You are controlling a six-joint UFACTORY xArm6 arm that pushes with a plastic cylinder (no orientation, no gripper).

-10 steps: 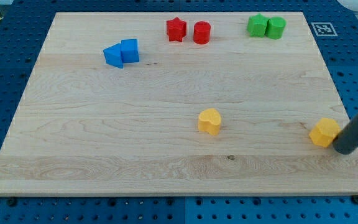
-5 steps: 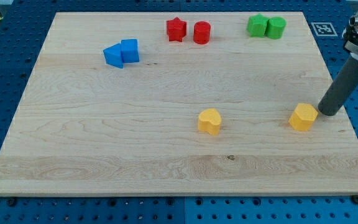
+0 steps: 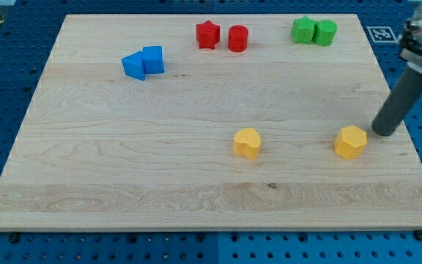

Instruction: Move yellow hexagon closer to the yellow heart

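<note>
The yellow hexagon point(image 3: 351, 141) lies on the wooden board at the lower right. The yellow heart point(image 3: 247, 143) lies near the board's middle, well to the hexagon's left, level with it. My tip point(image 3: 383, 130) is just right of the hexagon and slightly above it in the view, with a small gap between them. The dark rod rises from the tip toward the view's upper right.
Two blue blocks point(image 3: 143, 62) touch at the upper left. A red star point(image 3: 207, 34) and a red cylinder point(image 3: 238, 38) sit at the top middle. Two green blocks point(image 3: 313, 31) touch at the top right. The board's right edge point(image 3: 405, 132) is close to my tip.
The yellow hexagon has slid left and slightly up, toward the heart. My tip moved left and up from the board's right edge and now stands a little apart from the hexagon.
</note>
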